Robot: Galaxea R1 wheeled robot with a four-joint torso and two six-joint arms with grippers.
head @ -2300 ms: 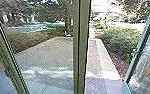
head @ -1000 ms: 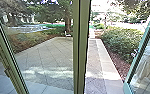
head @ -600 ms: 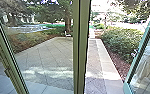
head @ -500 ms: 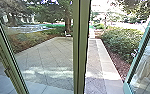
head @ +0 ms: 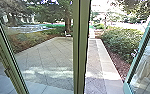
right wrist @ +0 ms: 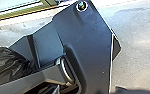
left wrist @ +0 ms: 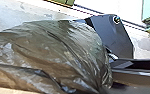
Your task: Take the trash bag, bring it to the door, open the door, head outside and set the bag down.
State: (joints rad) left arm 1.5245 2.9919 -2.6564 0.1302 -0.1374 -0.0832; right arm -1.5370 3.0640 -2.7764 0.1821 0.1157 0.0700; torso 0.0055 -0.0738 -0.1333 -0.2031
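Exit step: door (head: 128,89) open.
Carry trash bag (left wrist: 53,55) past post (head: 81,45); you cannot tell either end effector's state.

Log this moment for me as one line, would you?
glossy dark plastic trash bag: close in left wrist view | green-framed glass door leaf, right side: standing open | pale paved yard: ahead, outside

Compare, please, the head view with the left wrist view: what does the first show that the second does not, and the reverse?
Head view: shrubs, trees, paving.
Left wrist view: the bag, the robot's dark plate.
Both: green frame parts, though whether they are the same parts, I cannot tell.
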